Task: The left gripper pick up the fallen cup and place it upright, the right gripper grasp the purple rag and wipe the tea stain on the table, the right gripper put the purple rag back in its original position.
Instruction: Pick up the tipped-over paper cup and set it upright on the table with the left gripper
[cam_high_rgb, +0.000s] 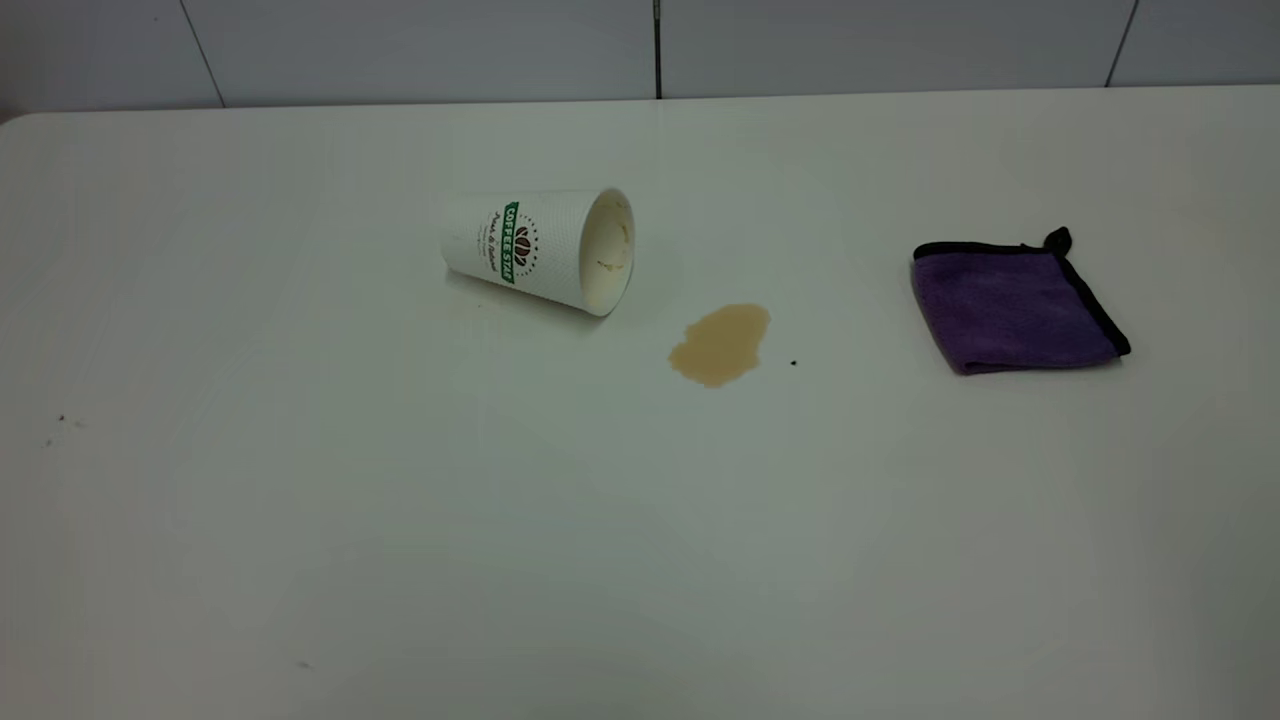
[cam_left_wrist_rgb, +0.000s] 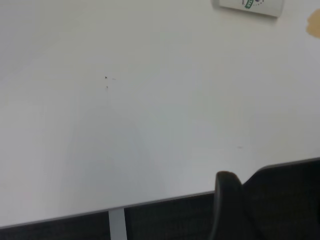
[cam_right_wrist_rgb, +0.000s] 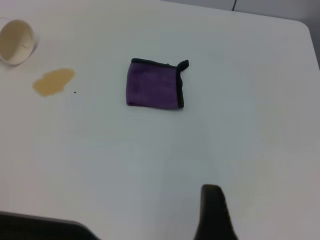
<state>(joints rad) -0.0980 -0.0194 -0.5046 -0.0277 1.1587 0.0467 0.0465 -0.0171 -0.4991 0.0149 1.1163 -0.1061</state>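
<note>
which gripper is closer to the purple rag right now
Right. The right gripper looks over the purple rag from the table's near edge; the left gripper sits by the cup side, the rag outside its view.

wall (cam_high_rgb: 420, 50): grey panels, dark seams | white table (cam_high_rgb: 500, 550)

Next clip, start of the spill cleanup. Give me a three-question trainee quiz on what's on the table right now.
1. True or false: the cup stands upright.
2. Which lies nearest the tea stain? A) the purple rag B) the cup C) the table's far edge
3. Fill in: the rag's black loop sits at its far ____ corner in the exterior view.

Key: 1 false, it lies on its side. 2 B. 3 right.
</note>
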